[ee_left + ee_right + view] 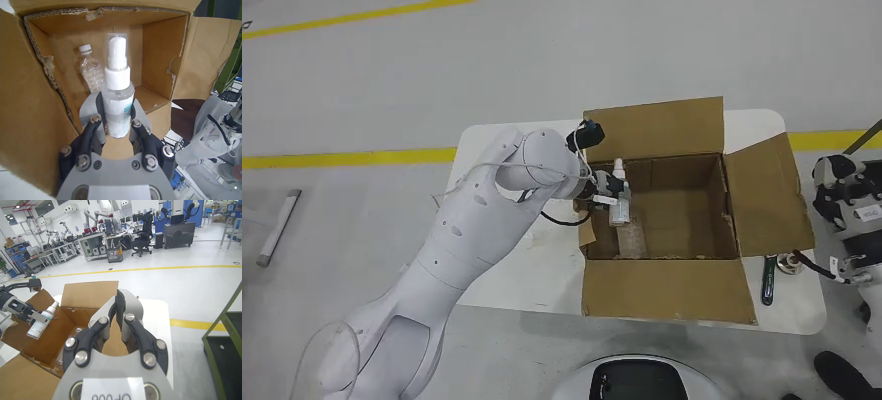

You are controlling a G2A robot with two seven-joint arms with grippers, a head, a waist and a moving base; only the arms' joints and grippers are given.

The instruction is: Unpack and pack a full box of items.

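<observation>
The left pincer [116, 107] is clamped on a clear spray bottle [117, 81], holding it over the left part of the open cardboard box [667, 130] on the table [497, 160]. A plastic water bottle [91, 73] seems to lie inside the box. The right pincer [118, 308] has its fingers pressed together, near the box's right side.

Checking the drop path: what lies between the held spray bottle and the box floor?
One clear bottle lies on the box floor there, as the left wrist view shows.
</observation>
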